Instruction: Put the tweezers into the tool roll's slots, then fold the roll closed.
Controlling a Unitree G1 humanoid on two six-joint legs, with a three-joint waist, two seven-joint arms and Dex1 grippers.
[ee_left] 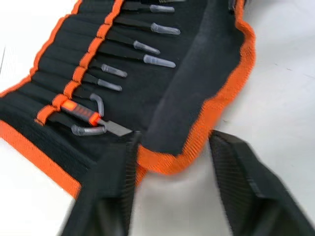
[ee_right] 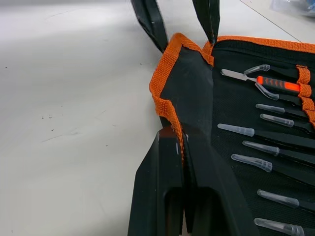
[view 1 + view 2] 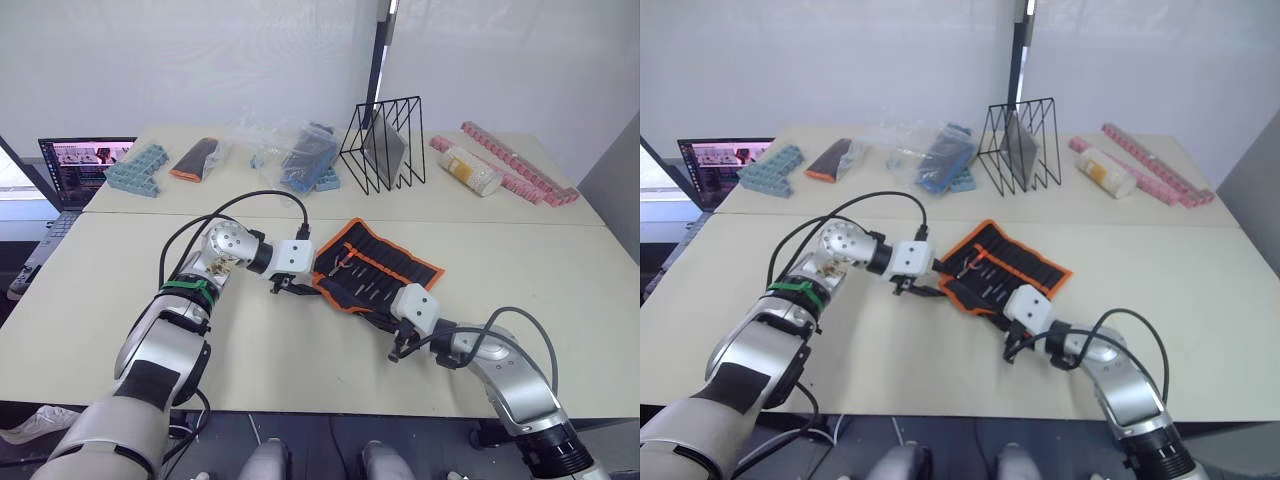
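The tool roll [image 3: 390,262] lies unrolled at the table's middle, black with orange edging. Several tweezers [image 1: 147,45] sit in the slots [image 1: 91,54], their clear-capped tips [image 2: 246,130] pointing toward the roll's near flap [image 2: 189,93]. An orange-handled tool [image 2: 278,84] fills the slot next to the end one. My left gripper [image 1: 174,142] is open at the flap's left corner, its fingers [image 1: 115,191] straddling the orange edge [image 1: 170,162]. My right gripper [image 2: 179,137] is shut on the same flap's orange edge further right; from the head it is at the roll's near corner [image 3: 398,345].
At the back of the table stand a black wire rack [image 3: 385,145], plastic bags with blue parts [image 3: 305,160], an orange-tipped dark case [image 3: 195,158], blue trays [image 3: 135,168], a laptop [image 3: 85,165], a bottle [image 3: 470,170] and pink strips [image 3: 520,165].
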